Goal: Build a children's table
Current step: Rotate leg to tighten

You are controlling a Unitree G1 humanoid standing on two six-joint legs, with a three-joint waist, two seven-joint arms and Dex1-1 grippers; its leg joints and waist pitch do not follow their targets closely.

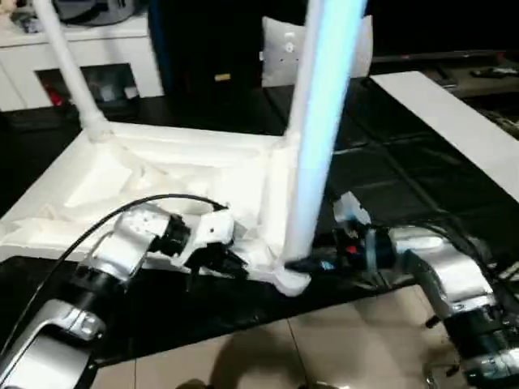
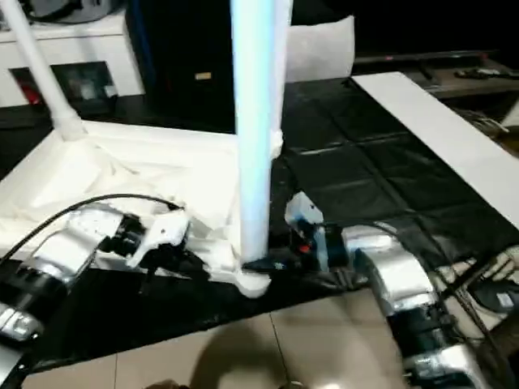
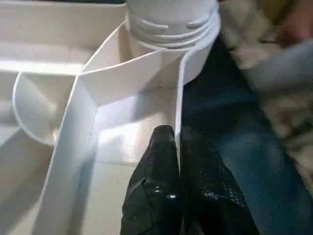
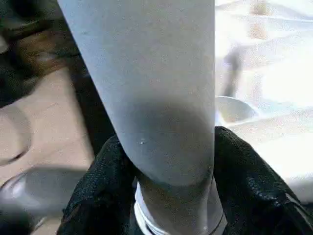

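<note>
The table top (image 1: 162,174) lies upside down on a black mat, ribbed underside up. One white leg (image 1: 69,69) stands in its far left corner socket. A second leg (image 1: 318,121) stands upright in the near corner socket (image 1: 290,279). My right gripper (image 1: 304,265) is closed around the base of this leg, a black finger (image 4: 98,186) pressing on either side of the tube (image 4: 156,93). My left gripper (image 1: 235,263) is shut on the thin side wall (image 3: 179,98) of the top, just beside that threaded socket (image 3: 171,24).
A white cabinet (image 1: 97,49) stands at the back left and a grey-white pillow (image 1: 280,49) behind the table. A long white board (image 1: 454,121) lies on the mat (image 1: 389,178) at the right. Beige floor tiles (image 1: 324,348) show in front.
</note>
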